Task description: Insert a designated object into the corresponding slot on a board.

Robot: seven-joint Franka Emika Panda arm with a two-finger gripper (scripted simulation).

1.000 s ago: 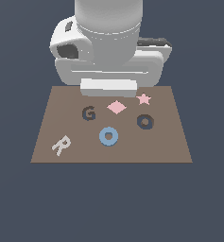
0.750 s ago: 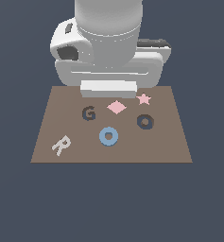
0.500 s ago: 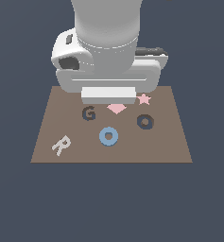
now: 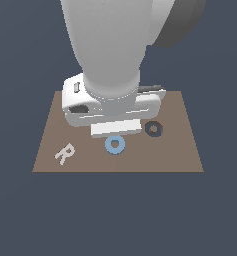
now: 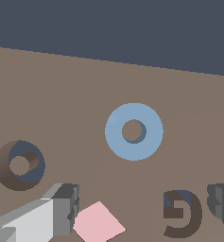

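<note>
The light-blue ring (image 4: pixel 114 144) lies flat on the brown board (image 4: pixel 180 150), near its front middle; it also shows in the wrist view (image 5: pixel 133 131). The dark O recess (image 4: pixel 153 128) is beside it toward the exterior view's right and is empty; it shows in the wrist view too (image 5: pixel 20 165). My gripper (image 5: pixel 142 203) is open and empty, its fingers (image 5: pixel 56 212) spread above the pink diamond (image 5: pixel 99 222) and the G recess (image 5: pixel 182 213), just short of the ring. In the exterior view the hand (image 4: pixel 115 107) hides the fingers.
A white letter R (image 4: pixel 65 153) lies on the board near its front corner at the exterior view's left. The arm covers the back middle of the board in the exterior view. Dark floor surrounds the board.
The arm has come down and toward the board's front, and now hides the G, the diamond and the star in the exterior view. The ring, the R and the board have not moved.
</note>
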